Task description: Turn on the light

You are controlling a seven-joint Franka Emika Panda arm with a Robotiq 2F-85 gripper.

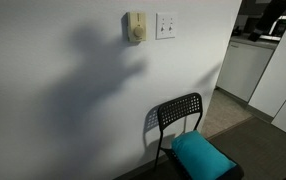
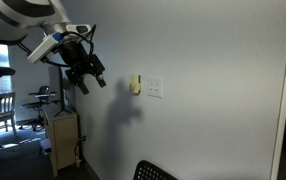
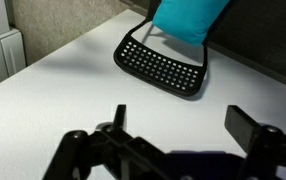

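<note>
The light switch (image 1: 166,25) is a small white square wall plate; it also shows in an exterior view (image 2: 156,88) to the right of a beige box. No lamp is in view. My gripper (image 2: 95,76) hangs in the air to the left of the switch, clearly apart from it, and only its shadow falls on the wall. In the wrist view my gripper (image 3: 181,122) is open and empty, with bare white wall between the fingers. The switch is out of the wrist view.
A beige box with a round dial (image 1: 136,27) sits just beside the switch (image 2: 135,85). A black perforated chair (image 1: 180,115) with a teal cushion (image 1: 201,155) stands below the switch; it shows in the wrist view (image 3: 163,65). A cabinet (image 2: 63,140) stands by the wall.
</note>
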